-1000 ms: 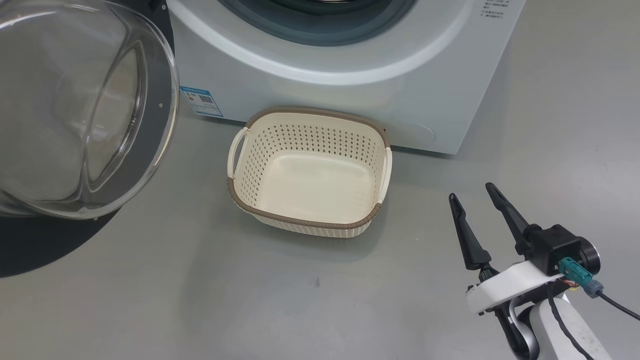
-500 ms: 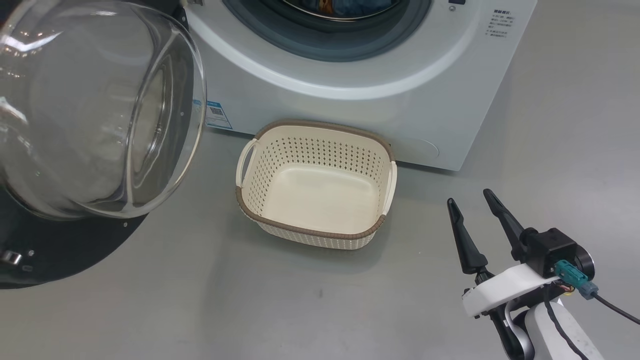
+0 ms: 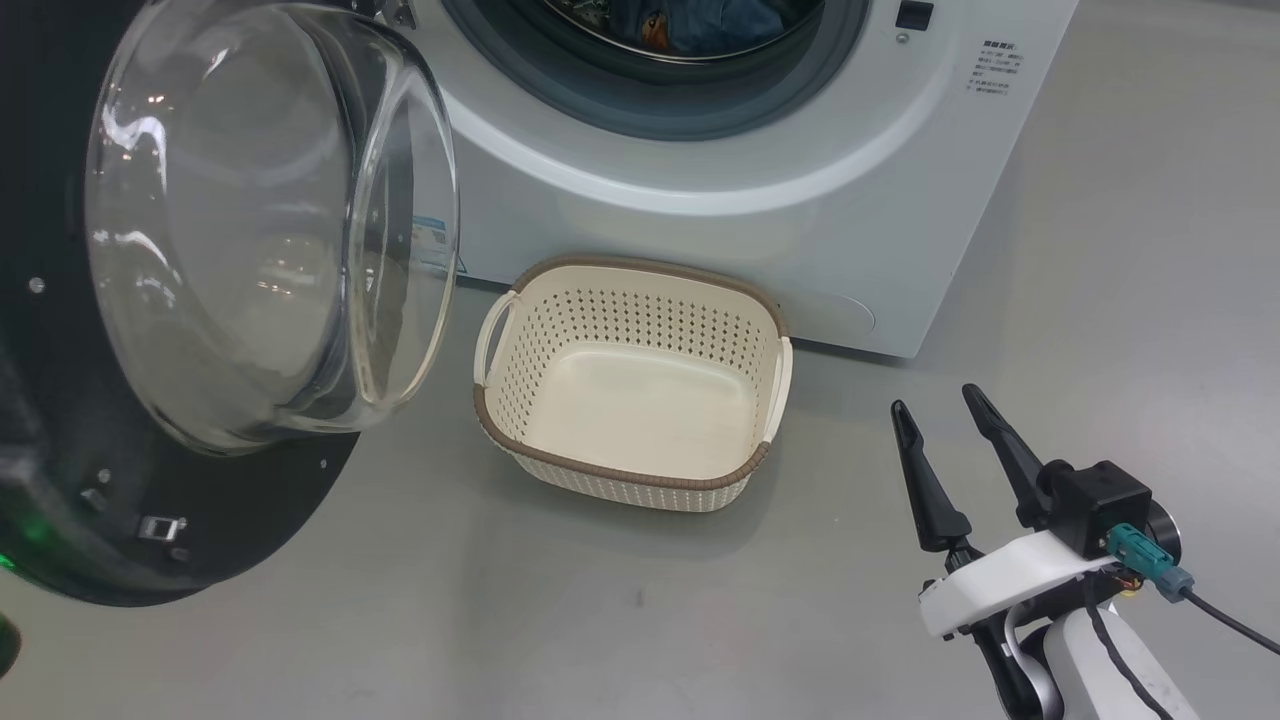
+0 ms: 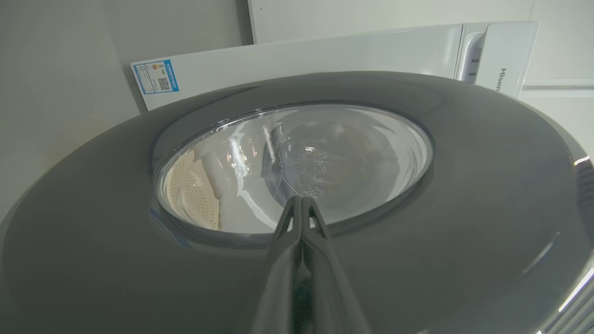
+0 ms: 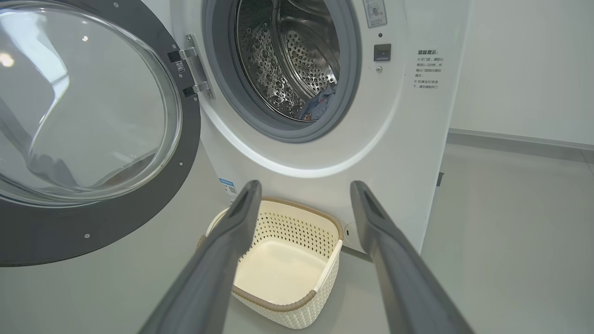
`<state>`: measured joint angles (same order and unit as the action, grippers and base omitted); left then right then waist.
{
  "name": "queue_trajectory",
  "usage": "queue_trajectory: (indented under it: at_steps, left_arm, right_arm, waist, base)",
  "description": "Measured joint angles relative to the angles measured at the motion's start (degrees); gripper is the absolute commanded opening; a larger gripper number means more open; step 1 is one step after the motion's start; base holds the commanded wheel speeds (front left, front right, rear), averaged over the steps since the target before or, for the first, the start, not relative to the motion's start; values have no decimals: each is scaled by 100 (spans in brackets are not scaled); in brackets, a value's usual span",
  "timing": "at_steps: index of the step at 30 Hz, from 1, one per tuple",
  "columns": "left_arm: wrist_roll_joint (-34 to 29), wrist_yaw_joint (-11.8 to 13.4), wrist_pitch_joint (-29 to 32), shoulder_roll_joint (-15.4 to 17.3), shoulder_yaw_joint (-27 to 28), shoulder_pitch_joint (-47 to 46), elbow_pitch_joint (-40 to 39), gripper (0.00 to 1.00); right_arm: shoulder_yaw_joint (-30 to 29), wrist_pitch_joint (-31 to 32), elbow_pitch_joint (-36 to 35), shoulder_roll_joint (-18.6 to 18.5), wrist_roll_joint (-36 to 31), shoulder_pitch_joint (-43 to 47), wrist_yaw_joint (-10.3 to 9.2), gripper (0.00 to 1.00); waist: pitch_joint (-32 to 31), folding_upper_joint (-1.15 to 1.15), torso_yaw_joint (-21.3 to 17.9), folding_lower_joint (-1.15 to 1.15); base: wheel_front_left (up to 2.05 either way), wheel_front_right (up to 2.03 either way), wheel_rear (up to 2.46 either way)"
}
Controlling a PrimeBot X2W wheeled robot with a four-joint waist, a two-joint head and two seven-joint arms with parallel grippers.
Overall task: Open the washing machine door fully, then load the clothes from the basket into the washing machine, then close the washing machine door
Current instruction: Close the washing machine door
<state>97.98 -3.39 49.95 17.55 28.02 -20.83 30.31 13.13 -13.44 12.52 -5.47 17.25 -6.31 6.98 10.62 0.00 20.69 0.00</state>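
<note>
The washing machine point(image 3: 700, 250) stands at the top with its drum open. The clothes point(image 3: 690, 20) lie inside the drum, showing blue with an orange patch, and they appear again as clothes point(image 5: 320, 104) behind the grey gasket. The washing machine door point(image 3: 250, 230) hangs swung out at the left, its glass bowl bulging toward me. The basket point(image 3: 620, 478) sits on the floor before the machine with nothing in it. My left gripper point(image 4: 301, 200) is shut, its tips close against the door's outer face point(image 4: 464, 185) at the glass edge. My right gripper point(image 3: 932, 400) stands open at the lower right, holding nothing.
Grey floor point(image 3: 1100, 250) runs around the machine and to its right. A blue label point(image 4: 157, 76) marks the machine's lower corner. A pale wall with a baseboard point(image 5: 519, 139) lies behind on the right. The door's black rim point(image 3: 200, 540) reaches low over the floor at the left.
The head camera has tilted up, bringing more of the drum into view. The door has swung toward the machine and now covers the blue label. The right gripper has stayed open in place.
</note>
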Motion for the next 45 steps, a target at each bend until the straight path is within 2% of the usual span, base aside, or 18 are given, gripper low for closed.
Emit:
queue_trajectory:
  at_steps: [4, 10, 19, 23, 27, 34, 45]
  left_arm:
    - [123, -46, 405, -155, -175, 7, -291, 0]
    - [341, -49, 1001, -199, -322, 425, -694, 0]
    - [422, -51, 1313, -498, -466, 831, -1218, 0]
    - [431, -53, 1326, -631, -509, 948, -1407, 0]
    - [458, -80, 1295, -949, -568, 1006, -1635, 0]
    - [439, -102, 1165, -1277, -665, 1092, -1993, 0]
    - [420, -192, 924, -1497, -959, 1065, -2384, 0]
  right_arm:
    - [14, -1, 35, 5, 25, 1, 0, 100]
    - [58, -26, 94, 29, 44, 1, 0, 100]
    - [109, -43, 152, 78, 99, 1, 0, 100]
    - [107, -49, 152, 91, 101, 1, 0, 100]
    - [126, -49, 166, 96, 132, -1, 0, 100]
    - [181, -49, 168, 140, 133, -4, 0, 100]
    - [104, -52, 130, 166, 198, -22, -1, 100]
  waist:
    - [-24, 0, -10, 0]
    - [-102, 0, -143, 0]
    - [-184, 0, -390, 0]
    - [-198, 0, -493, 0]
    - [-207, 0, -643, 0]
    - [-196, 0, -970, 0]
    - [-82, 0, -1609, 0]
  base:
    - [0, 0, 0]
    - [0, 0, 0]
    - [0, 0, 0]
    - [0, 0, 0]
    - [0, 0, 0]
    - [0, 0, 0]
    - [0, 0, 0]
